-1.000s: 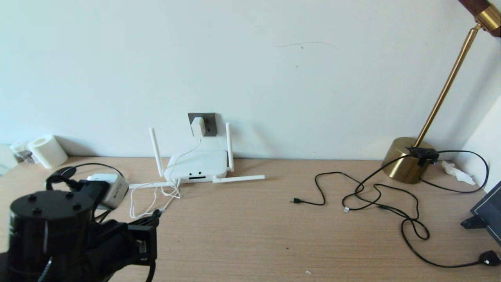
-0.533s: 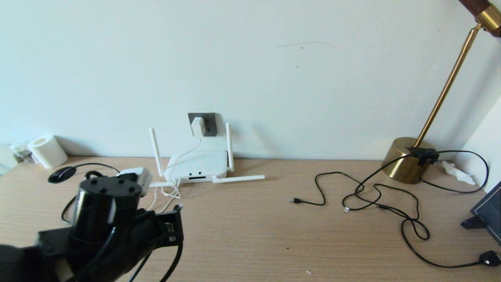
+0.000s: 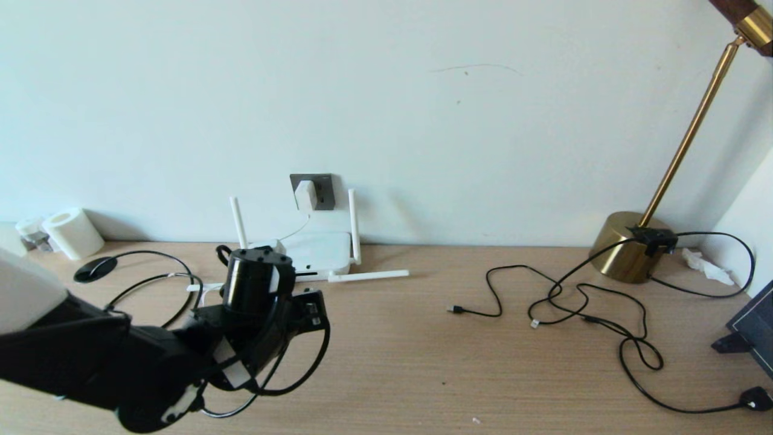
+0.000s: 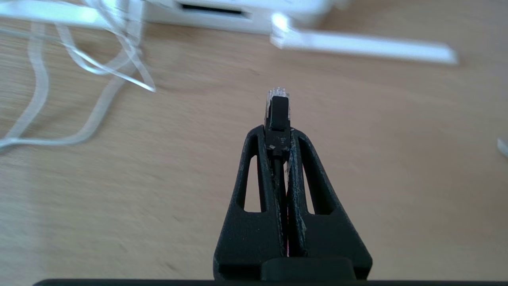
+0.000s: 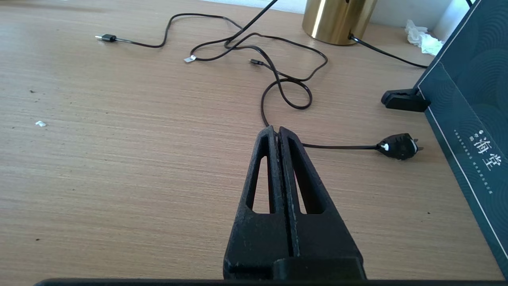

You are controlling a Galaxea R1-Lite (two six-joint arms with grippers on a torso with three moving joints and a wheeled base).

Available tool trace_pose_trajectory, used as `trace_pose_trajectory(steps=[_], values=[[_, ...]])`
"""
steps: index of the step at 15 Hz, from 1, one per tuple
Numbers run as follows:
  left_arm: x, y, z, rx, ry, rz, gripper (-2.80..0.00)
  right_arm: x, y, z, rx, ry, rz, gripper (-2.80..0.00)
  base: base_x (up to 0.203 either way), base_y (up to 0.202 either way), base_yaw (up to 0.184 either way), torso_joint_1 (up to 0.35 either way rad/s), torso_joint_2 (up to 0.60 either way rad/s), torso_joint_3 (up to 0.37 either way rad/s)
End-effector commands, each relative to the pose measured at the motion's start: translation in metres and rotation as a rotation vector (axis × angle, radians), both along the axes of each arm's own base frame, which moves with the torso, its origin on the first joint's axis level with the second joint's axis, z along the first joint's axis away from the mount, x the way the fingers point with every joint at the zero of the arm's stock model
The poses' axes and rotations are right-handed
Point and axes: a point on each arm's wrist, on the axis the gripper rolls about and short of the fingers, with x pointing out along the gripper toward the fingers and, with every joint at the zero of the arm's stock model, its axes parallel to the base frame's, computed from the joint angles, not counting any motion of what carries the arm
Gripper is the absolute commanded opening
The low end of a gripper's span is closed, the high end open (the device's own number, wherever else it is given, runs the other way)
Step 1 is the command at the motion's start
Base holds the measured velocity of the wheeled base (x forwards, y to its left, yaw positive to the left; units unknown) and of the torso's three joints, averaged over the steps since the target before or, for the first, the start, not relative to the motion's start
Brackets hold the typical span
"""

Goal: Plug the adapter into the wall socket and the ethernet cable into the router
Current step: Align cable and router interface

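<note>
Left claw (image 4: pixel 278 131) is clamped tight on the ethernet cable (image 4: pixel 277 109), clear plug tip poking out ahead, hovering low over the worktop (image 3: pixel 423 362) at lower left of the head frame. I've got the router (image 3: pixel 314 251) just beyond, centre-left against the wall, its dark port slot (image 4: pixel 210 8) at the top of my wrist picture. The adapter (image 3: pixel 305 194) already sits in the wall socket (image 3: pixel 323 188) above it. Right claw (image 5: pixel 279 133) is pressed shut on nothing, parked over the worktop near thin black cords. My worry: the plug arrives tilted or off-line and shoves the light router back, or snags the loose white cord (image 4: pixel 99 75) beside the port.
</note>
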Motion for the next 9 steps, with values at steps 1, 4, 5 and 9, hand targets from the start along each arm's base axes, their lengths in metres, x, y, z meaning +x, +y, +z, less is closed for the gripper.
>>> trace_pose_trajectory(steps=[1, 4, 5, 9], values=[[0.010, 0.008, -0.006, 0.004, 0.006, 0.041, -2.80, 0.000, 0.000, 0.000, -0.001, 0.002, 0.001, -2.80, 0.000, 0.000, 0.000, 0.000, 0.00, 0.000], [0.021, 0.023, -0.015, -0.016, -0.022, 0.081, -2.80, 0.000, 0.000, 0.000, -0.001, 0.002, 0.001, -2.80, 0.000, 0.000, 0.000, 0.000, 0.00, 0.000], [0.025, 0.025, -0.024, -0.009, -0.024, 0.084, -2.80, 0.000, 0.000, 0.000, -0.001, 0.001, 0.000, -2.80, 0.000, 0.000, 0.000, 0.000, 0.00, 0.000], [0.039, 0.024, -0.045, -0.013, -0.102, 0.086, -2.80, 0.000, 0.000, 0.000, -0.001, 0.000, 0.001, -2.80, 0.000, 0.000, 0.000, 0.000, 0.00, 0.000]])
